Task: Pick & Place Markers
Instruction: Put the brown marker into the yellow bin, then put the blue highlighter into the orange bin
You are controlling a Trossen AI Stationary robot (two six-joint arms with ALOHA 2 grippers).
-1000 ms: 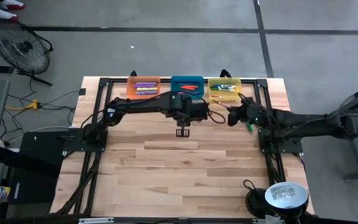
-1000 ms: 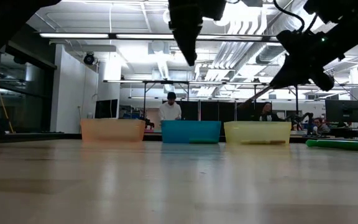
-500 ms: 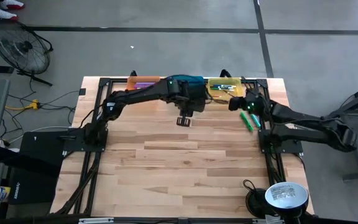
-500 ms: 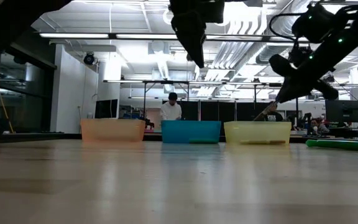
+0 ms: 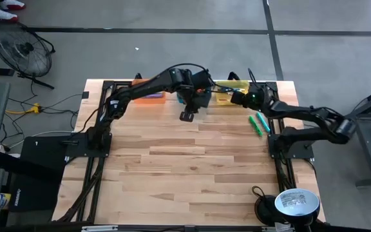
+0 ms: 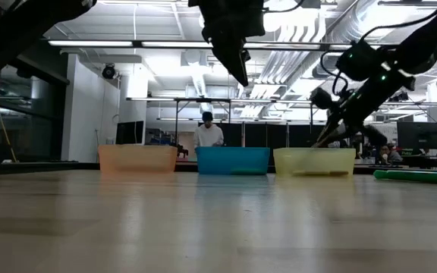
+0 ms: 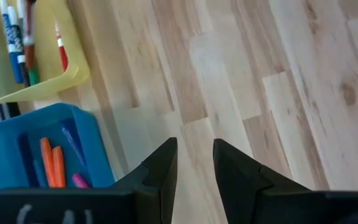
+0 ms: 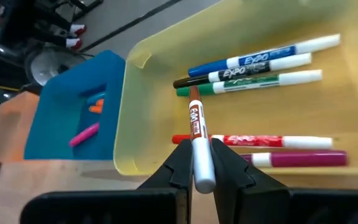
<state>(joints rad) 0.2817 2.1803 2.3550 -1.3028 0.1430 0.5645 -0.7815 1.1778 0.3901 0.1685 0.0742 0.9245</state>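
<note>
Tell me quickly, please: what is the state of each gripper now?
Left gripper: open, holding nothing, above the table near the blue bin.
Right gripper: shut on a brown marker, over the yellow bin.

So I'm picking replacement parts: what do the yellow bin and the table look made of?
Yellow bin: probably plastic, smooth and see-through, since light passes through its walls. Table: wood planks, lightly glossy; grain and joints show, and the bins reflect in it.

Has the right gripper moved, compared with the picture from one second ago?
Yes. In the high view the right gripper, shut on a marker, has moved toward the table's far edge and now sits over the yellow bin.
</note>
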